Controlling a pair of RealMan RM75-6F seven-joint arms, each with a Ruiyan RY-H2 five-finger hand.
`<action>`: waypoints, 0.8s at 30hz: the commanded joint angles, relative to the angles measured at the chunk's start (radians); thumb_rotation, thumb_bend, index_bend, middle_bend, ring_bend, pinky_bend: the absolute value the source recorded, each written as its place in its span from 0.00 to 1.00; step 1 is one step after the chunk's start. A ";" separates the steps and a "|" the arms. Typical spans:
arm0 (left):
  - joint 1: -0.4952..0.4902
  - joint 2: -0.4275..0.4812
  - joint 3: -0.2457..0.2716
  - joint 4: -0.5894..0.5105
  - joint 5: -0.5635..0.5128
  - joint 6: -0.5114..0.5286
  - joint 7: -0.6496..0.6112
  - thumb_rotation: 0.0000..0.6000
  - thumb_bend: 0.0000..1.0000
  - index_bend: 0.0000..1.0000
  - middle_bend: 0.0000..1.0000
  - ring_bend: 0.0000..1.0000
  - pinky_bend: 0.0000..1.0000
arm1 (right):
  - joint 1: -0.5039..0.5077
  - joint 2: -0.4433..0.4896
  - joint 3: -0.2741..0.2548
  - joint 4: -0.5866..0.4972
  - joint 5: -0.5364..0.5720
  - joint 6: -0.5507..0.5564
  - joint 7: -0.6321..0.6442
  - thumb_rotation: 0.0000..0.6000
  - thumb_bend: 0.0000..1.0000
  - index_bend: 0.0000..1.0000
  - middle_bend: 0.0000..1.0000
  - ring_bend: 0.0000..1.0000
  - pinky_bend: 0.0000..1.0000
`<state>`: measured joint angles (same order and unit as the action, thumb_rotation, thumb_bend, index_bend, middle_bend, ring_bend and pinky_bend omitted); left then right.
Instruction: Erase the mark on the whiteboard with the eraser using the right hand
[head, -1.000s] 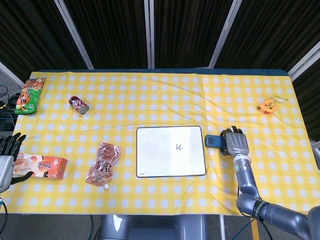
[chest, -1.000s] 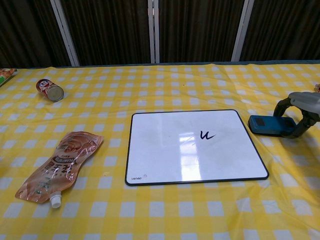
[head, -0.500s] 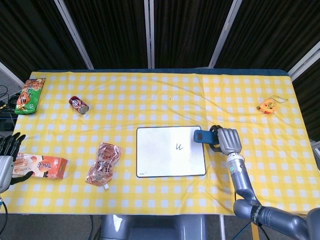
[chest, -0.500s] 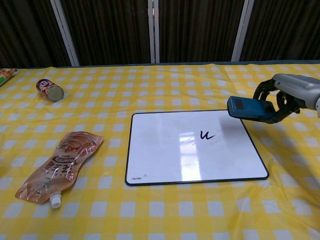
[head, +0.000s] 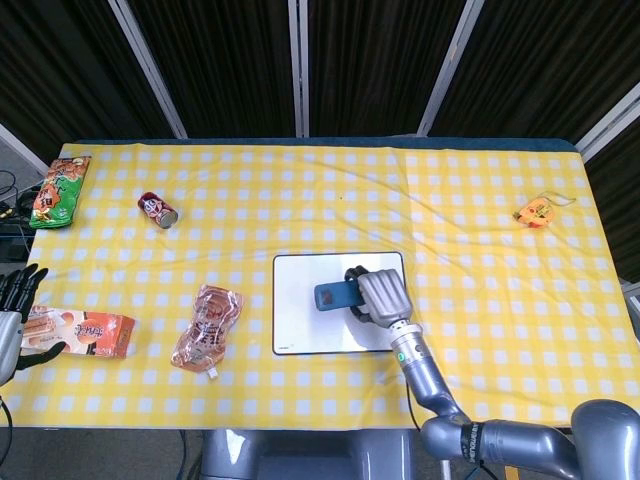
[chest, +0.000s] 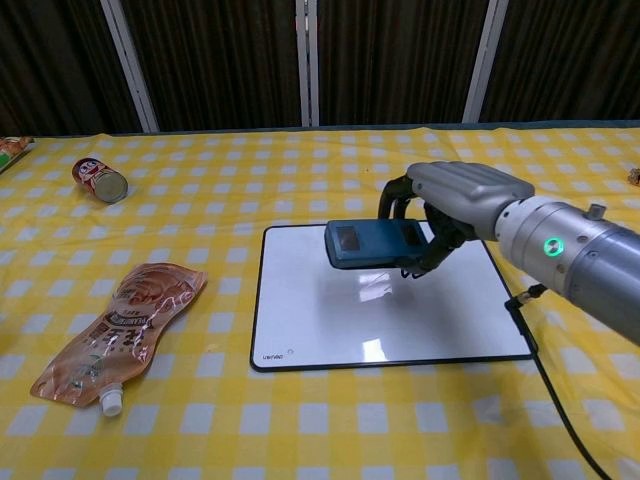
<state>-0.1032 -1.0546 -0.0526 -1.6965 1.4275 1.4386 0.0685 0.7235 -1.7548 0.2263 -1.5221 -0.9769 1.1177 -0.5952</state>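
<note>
My right hand (head: 380, 296) (chest: 455, 200) grips the blue eraser (head: 335, 295) (chest: 372, 244) and holds it over the middle of the whiteboard (head: 300, 325) (chest: 300, 310). The eraser and hand cover the spot where the black mark was, so the mark is hidden in both views. Whether the eraser touches the board I cannot tell. My left hand (head: 12, 318) is held above the table's left edge, fingers spread, near a snack packet (head: 82, 333).
A pink pouch (head: 208, 327) (chest: 120, 330) lies left of the board. A red can (head: 157, 210) (chest: 99, 179) lies on its side at the back left, a green snack bag (head: 59, 190) beyond it. An orange object (head: 535, 212) sits at the far right.
My right hand has carried the eraser leftward from the board's right edge to over its middle, covering the mark. The left hand has stayed put.
</note>
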 joint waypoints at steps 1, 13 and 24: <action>0.002 0.002 -0.003 0.000 -0.010 -0.001 -0.009 1.00 0.11 0.00 0.00 0.00 0.00 | 0.037 -0.075 0.002 0.048 0.030 -0.010 -0.044 1.00 0.31 0.81 0.70 0.70 0.77; 0.000 -0.004 -0.015 0.008 -0.032 -0.008 -0.036 1.00 0.11 0.00 0.00 0.00 0.00 | 0.056 -0.169 0.002 0.210 0.064 -0.040 -0.048 1.00 0.31 0.81 0.70 0.70 0.77; 0.001 -0.005 -0.019 0.008 -0.039 -0.004 -0.036 1.00 0.11 0.00 0.00 0.00 0.00 | 0.035 -0.184 -0.003 0.288 0.063 -0.052 -0.020 1.00 0.31 0.82 0.70 0.70 0.77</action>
<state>-0.1017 -1.0601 -0.0718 -1.6885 1.3881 1.4346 0.0322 0.7604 -1.9377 0.2222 -1.2353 -0.9136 1.0652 -0.6160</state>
